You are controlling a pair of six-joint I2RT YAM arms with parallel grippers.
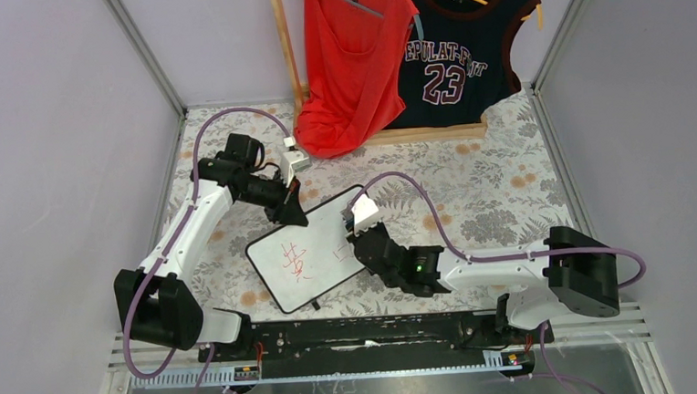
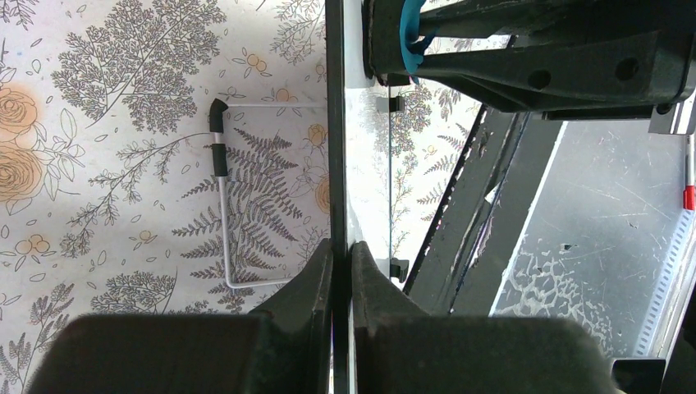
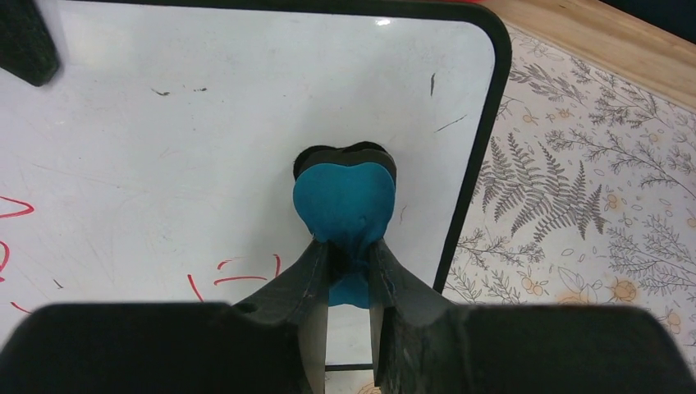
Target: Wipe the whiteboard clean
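Blue soft eraser pad (image 3: 345,201), pinched tight in my right pincer (image 3: 346,256), sits against the white rectangular black-framed whiteboard (image 1: 320,235) mid-table, its far edge clamped by my left pincer (image 2: 341,254); wiping step in hand, and I judge the next move a pressed sweep toward the red characters (image 1: 296,260).

Pretty standard look: the left arm (image 1: 191,229) and right arm (image 1: 500,268) are white tubes with chunky black joints and blocky black bases. A purple cable (image 1: 221,118) loops along each. The left gripper (image 2: 341,250) and right gripper (image 3: 349,250) have matte black wedge fingers. There's a tiny green light (image 1: 417,269) by the right wrist.
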